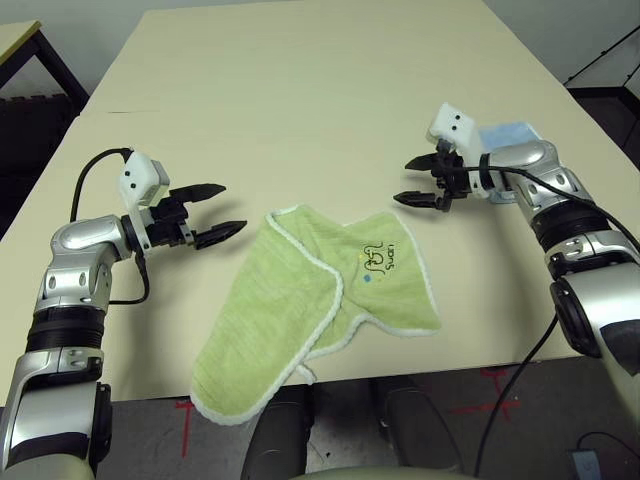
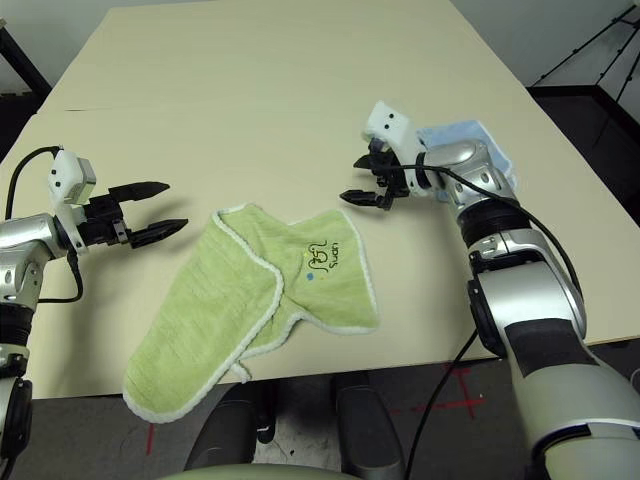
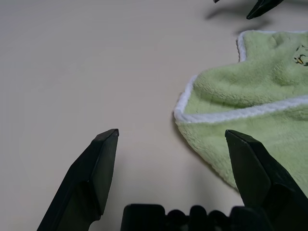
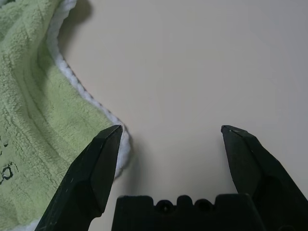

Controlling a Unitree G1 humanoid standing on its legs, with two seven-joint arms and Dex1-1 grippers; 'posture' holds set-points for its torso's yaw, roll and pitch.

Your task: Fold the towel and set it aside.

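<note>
The light green towel (image 1: 310, 300) with white edging lies rumpled near the table's front edge, one flap folded over the other; its embroidered logo (image 1: 378, 260) faces up. A corner hangs over the front edge. My left gripper (image 1: 222, 210) hovers open just left of the towel's upper left corner, nothing between its fingers. In the left wrist view the towel (image 3: 250, 110) edge lies just ahead of that gripper (image 3: 171, 134). My right gripper (image 1: 407, 182) stands open just above and right of the towel's upper right corner (image 4: 43, 96), also empty.
A folded light-blue cloth (image 2: 470, 140) lies behind my right forearm near the table's right edge. The beige table (image 1: 300, 90) stretches bare toward the far side. A dark table leg and floor show at far left.
</note>
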